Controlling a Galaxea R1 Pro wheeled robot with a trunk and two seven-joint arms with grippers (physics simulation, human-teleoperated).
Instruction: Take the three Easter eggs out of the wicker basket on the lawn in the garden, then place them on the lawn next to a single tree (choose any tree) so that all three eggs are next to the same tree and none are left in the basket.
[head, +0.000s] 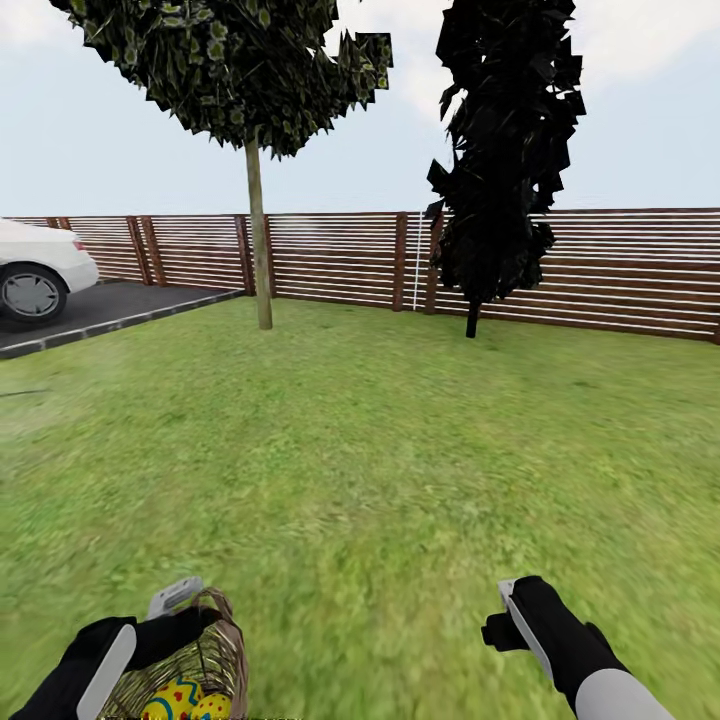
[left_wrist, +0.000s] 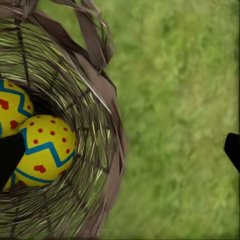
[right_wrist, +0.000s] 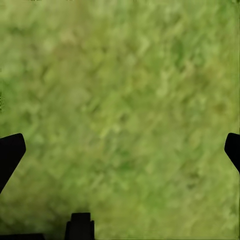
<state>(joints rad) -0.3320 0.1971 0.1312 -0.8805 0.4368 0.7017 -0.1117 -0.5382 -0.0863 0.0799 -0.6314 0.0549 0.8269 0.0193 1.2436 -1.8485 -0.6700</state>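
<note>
The basket (head: 205, 655) sits on the lawn (head: 380, 470) at the near left, right at the left tool (left_wrist: 120, 147), whose fingers stand wide apart: one dark tip reaches over the basket's inside, the other hangs outside over the grass, so the rim lies between them. Two eggs show in the bottom, a dotted egg (left_wrist: 45, 150) and a second egg (left_wrist: 12, 107) touching it; of a third only a sliver can be made out. The right tool (right_wrist: 120, 145) hovers over bare grass at the near right, also spread wide, holding nothing. The eggs look hard, smooth and rounded, likely light and apt to slip, so a grip across the widest middle seems safest. The wicker looks light and could tip if nudged. The tree (head: 260, 240) stands far off by the fence (head: 620, 270).
</note>
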